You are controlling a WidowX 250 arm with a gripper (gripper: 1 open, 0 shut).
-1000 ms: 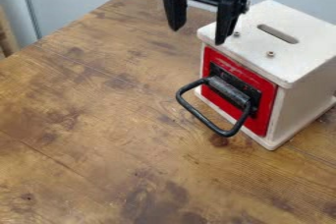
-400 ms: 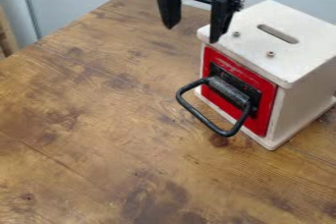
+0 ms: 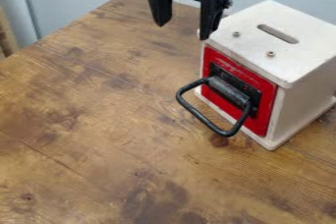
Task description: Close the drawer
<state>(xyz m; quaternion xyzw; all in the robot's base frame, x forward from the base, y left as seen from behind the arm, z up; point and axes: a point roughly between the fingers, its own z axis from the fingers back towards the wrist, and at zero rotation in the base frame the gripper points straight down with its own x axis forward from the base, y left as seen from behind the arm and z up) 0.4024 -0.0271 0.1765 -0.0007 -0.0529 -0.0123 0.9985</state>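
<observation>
Camera view, claw: the gripper (image 3: 184,24) hangs above the far part of the wooden table (image 3: 92,120), its two black fingers spread wide with nothing between them.
Camera view, drawer place: the drawer (image 3: 242,90) lies below and to the right of the claw, nearer the camera, set in the front face of the cream-white casing (image 3: 282,51); claw and drawer are well apart, with no contact.
Camera view, drawer state: its red front looks close to flush with the casing; whether a small gap is left I cannot tell from this angle.
Camera view, handle: the black wire loop handle (image 3: 210,110) droops from the bracket, down and to the right of the claw, its low end near the tabletop.
Done so far: judging by the front alone, the drawer seems mostly or wholly pushed in.
Left to do: if any gap is left, a final push on the red front; the claw is not placed for that now.
</observation>
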